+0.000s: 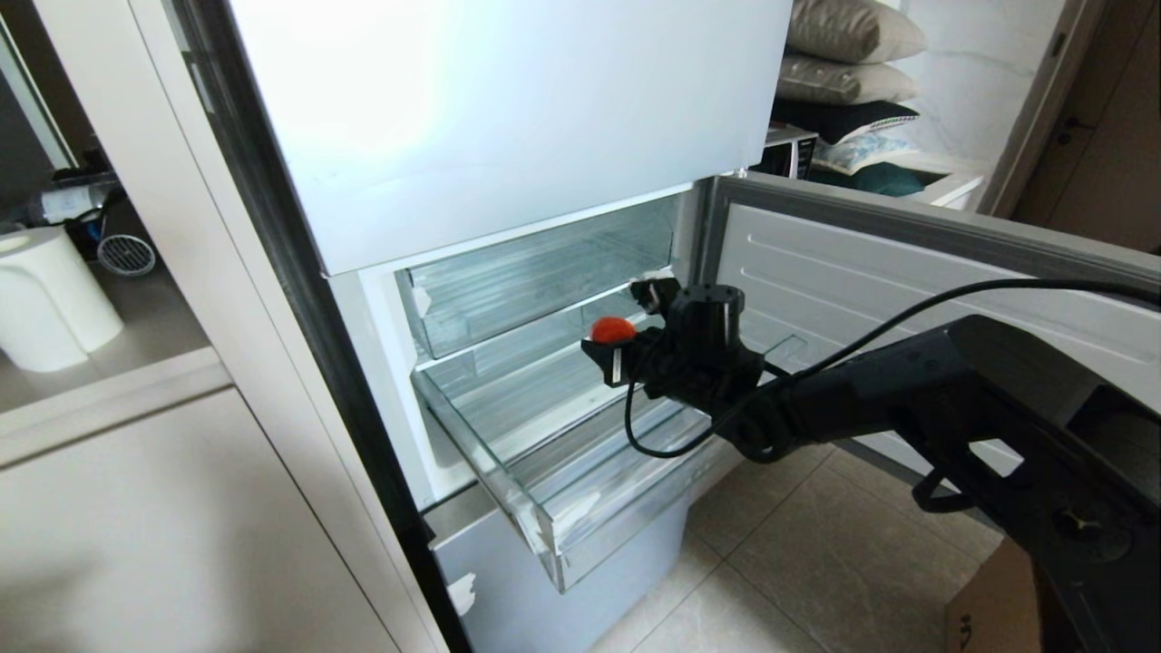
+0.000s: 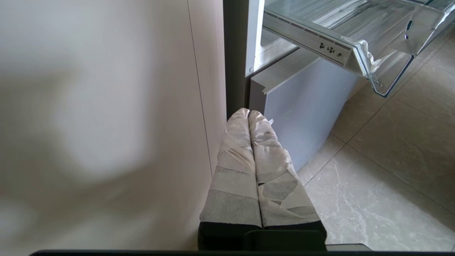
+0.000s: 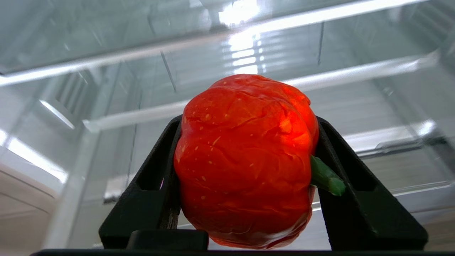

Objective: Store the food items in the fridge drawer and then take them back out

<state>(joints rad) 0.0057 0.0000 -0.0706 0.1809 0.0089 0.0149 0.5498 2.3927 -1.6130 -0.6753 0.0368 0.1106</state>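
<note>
Jaws first, working from your left: the left gripper (image 2: 249,117) has its taped fingers (image 2: 234,167) pressed flat together with nothing between them, parked low beside the cabinet panel (image 2: 106,106) and pointing toward the floor (image 2: 391,160) near the foot of the fridge. You need nothing from that arm right now.

Moving right, the fridge drawer (image 1: 508,508) is pulled well out, under the upper clear drawer (image 1: 508,290). As far as you can see through the clear plastic in the head view, its ribbed base holds no fruit yet.

Further right, the right gripper (image 1: 626,349) is clamped on the orange-red bumpy fruit (image 3: 245,160), one black finger on each side of it and a green stem poking out by one finger. In the head view the fruit (image 1: 613,329) hangs above the back part of the pulled-out drawer, just in front of the upper drawer's face, and does not appear to be resting on anything.

So you look to be in the storing half: the drawer is open and one fruit is in hand over it but not set down. The smooth red fruit is in none of your views, so you cannot tell where it stands. Release, the second fruit, and the whole take-out half appear to remain.

At far right the open fridge door (image 1: 907,272) stands clear of the arm.
</note>
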